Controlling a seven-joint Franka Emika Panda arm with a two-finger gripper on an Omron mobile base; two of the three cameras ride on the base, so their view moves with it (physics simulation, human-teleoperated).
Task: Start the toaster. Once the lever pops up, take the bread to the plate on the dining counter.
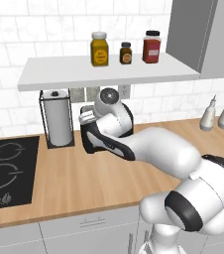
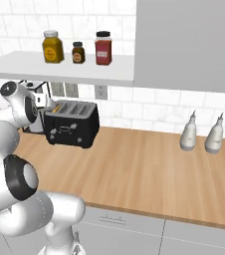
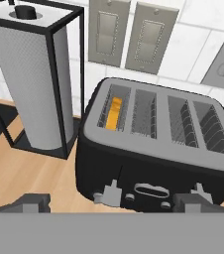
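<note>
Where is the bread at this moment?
In the hand view, the bread sits low inside the leftmost slot of the toaster, on the side next to the paper-towel roll.

white arm [image 1: 158,151] reaching forward, fingers [image 3: 32,202] spread wide apart, holding nothing

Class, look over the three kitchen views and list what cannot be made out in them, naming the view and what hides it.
- Left base view: the toaster is hidden behind the arm's forearm and wrist.
- Hand view: most of the bread sits down inside the toaster's leftmost slot; just an orange-tan sliver shows.
- Hand view: the toaster's front is cut off by the lower edge.
- Right base view: the paper-towel roll is mostly behind the arm.
</note>
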